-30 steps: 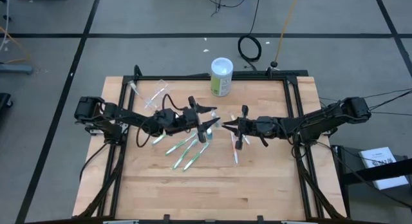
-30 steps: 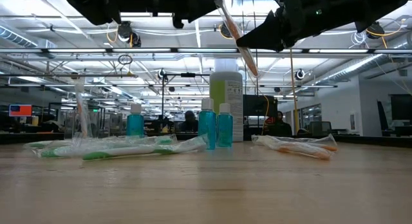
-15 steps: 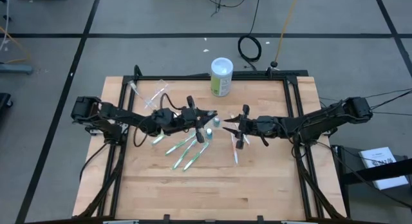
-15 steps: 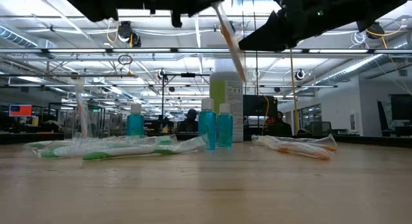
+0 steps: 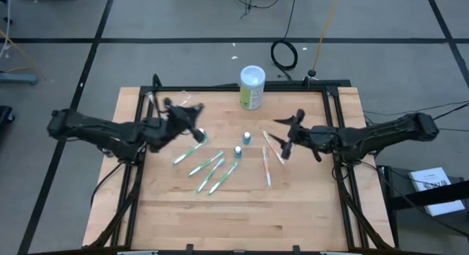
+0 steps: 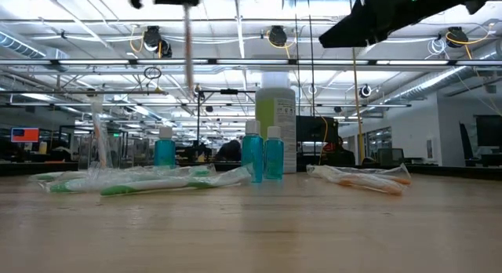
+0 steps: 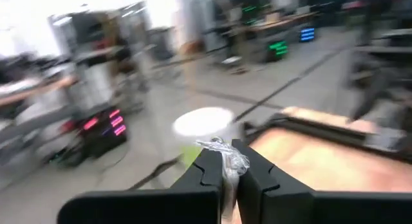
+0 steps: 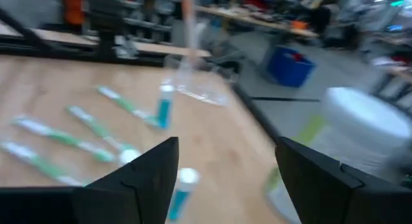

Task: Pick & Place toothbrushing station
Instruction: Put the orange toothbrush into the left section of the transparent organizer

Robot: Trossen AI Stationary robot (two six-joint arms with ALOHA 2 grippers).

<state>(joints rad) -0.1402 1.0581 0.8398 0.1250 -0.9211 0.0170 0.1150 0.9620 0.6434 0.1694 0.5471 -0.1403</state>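
Your left gripper (image 5: 192,113) has just clamped on a thin pinkish wrapped toothbrush (image 6: 189,49) handed across mid-table and swung it toward the wooden table's (image 5: 308,211) far-left corner, beside the small clear plastic cup (image 5: 178,102). Your right gripper (image 5: 287,136) has let go, spread wide, pulling back to the right. Green-and-white toothbrushes (image 5: 209,173) and teal tubes (image 5: 238,150) lie mid-table; the handover looks complete, dropping into the cup likely next.

Green-white canister (image 5: 252,87) at table's (image 5: 308,211) far edge, black cable coil (image 5: 284,54)
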